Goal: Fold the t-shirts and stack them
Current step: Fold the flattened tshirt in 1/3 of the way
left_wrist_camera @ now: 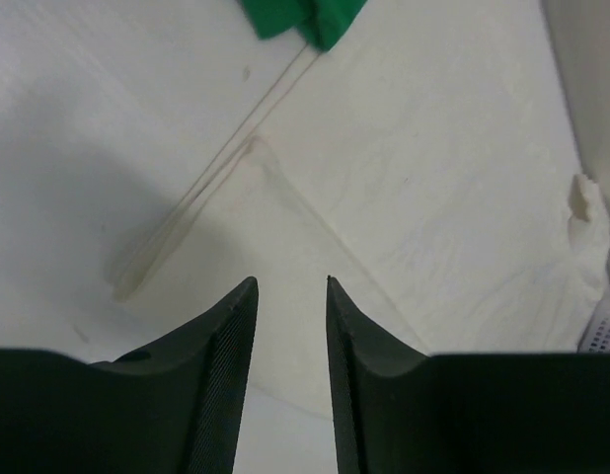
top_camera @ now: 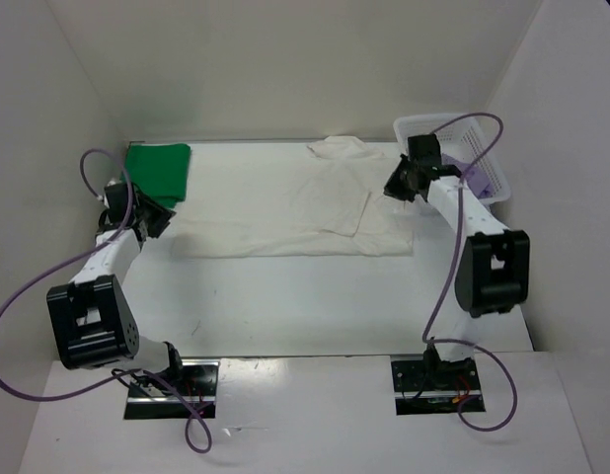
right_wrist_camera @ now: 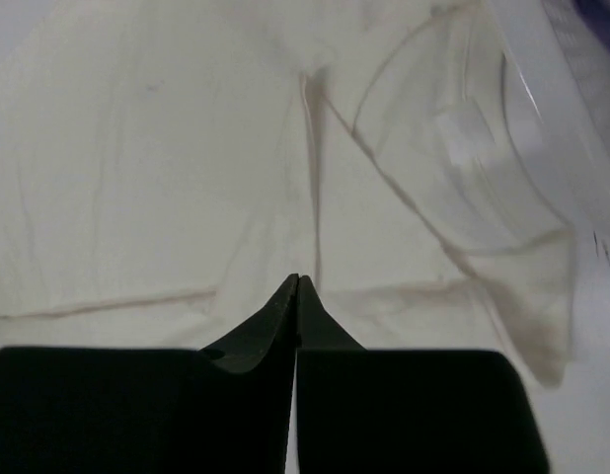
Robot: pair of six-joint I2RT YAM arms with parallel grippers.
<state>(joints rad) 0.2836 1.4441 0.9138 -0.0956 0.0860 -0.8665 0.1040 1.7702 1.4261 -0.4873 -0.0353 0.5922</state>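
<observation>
— What is on the left?

— The green t-shirt [top_camera: 159, 170] lies folded in the far left corner of the table [top_camera: 285, 306]. Just in front of it is the left gripper [left_wrist_camera: 290, 286], at the left edge of the white t-shirt [top_camera: 285, 202]. Its jaws are partly apart and nothing is between them.

— And the white one?

— It is spread flat across the far middle of the table.

— The right side?

— The right gripper [right_wrist_camera: 297, 281] is over the white shirt's right edge. Its fingertips are pressed together, with no cloth visibly pinched. Beside it, the white mesh basket [top_camera: 438, 126] holds the lavender t-shirt [top_camera: 480, 178].
</observation>
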